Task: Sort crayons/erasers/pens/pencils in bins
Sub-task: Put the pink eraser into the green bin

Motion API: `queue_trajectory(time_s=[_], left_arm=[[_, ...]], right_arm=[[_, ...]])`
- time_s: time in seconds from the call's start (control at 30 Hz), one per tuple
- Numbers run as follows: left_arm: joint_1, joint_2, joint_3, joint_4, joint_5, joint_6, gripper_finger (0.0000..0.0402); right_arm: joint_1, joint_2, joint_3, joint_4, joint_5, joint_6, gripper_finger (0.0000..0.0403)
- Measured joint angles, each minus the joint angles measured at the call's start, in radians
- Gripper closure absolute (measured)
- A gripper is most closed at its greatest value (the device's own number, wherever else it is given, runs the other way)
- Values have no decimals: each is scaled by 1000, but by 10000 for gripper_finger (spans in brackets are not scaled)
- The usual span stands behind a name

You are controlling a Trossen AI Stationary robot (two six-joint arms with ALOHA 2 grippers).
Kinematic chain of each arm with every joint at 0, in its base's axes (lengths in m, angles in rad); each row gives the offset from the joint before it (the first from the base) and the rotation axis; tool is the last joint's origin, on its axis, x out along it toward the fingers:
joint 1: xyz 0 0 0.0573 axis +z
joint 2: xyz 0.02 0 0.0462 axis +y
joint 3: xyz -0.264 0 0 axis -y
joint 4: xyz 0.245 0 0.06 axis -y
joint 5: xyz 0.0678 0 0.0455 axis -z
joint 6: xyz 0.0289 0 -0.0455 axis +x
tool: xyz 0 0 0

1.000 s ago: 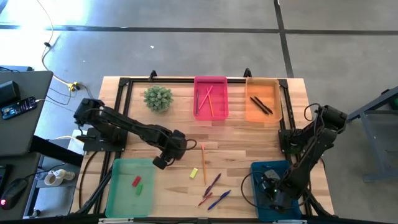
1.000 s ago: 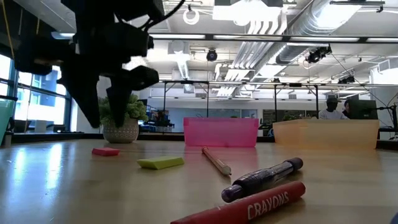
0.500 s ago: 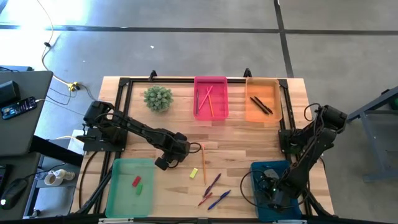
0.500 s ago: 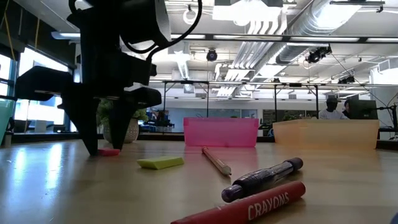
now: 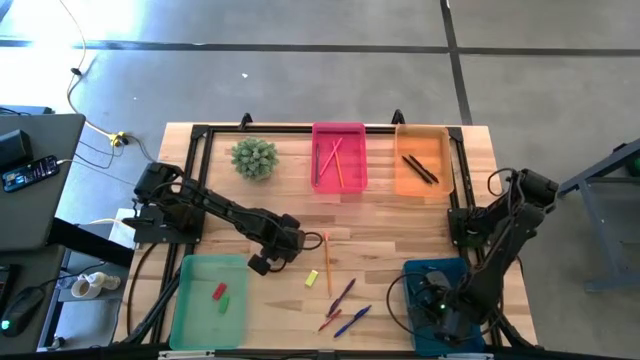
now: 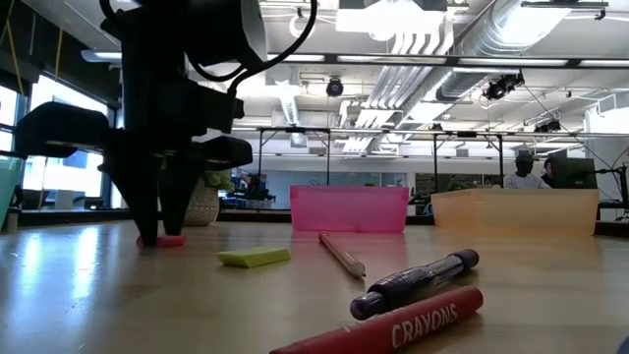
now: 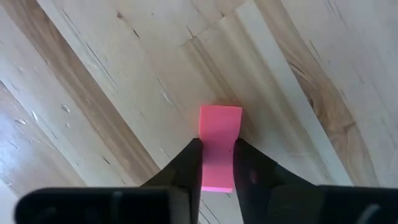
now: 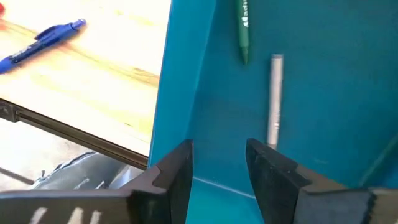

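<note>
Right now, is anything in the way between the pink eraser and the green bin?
Nothing visible. The left claw is closed around the pink eraser, and only bare wood lies between it and the green bin.

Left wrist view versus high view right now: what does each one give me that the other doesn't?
Only the left wrist view shows the left claw with its fingers closed against both sides of the pink eraser on the wood.

Only the high view shows the layout: the pink bin, orange bin, green bin holding two erasers, teal bin with the right claw over it, the yellow eraser, and the orange pencil beside the left claw.

Both show the left claw down at the table.
</note>
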Motion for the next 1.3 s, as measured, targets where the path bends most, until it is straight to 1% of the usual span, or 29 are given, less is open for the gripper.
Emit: queue_trajectory(time_s=[0.07,0.13,0.3,0.4,0.53,0.6,0.87,1.07,1.13,1.3], left_arm=[[0,0,0,0,0,-18,354],[0,0,0,0,8,-36,359],[2,-22,-3,1,31,-73,356],[-3,-52,-6,1,30,-112,355],[-14,-119,-6,-22,32,-178,355],[-25,-150,-5,-33,34,-227,355],[-77,-321,-3,-148,35,-495,355],[-128,-434,-3,-266,32,-693,355],[-146,-461,-2,-285,31,-763,355],[-203,-514,-2,-421,3,-933,355]], right_arm=[[0,0,30,-48,4,-1,261],[0,0,61,-90,30,-4,261],[-8,0,111,-141,120,-53,261],[-29,0,125,-143,178,-117,261],[-77,-1,137,-132,279,-248,261],[-110,-1,139,-129,308,-306,261],[-278,-1,139,-56,324,-599,261],[-406,-1,140,17,335,-814,261],[-446,0,139,51,335,-878,261],[-552,0,139,169,333,-1047,261]])
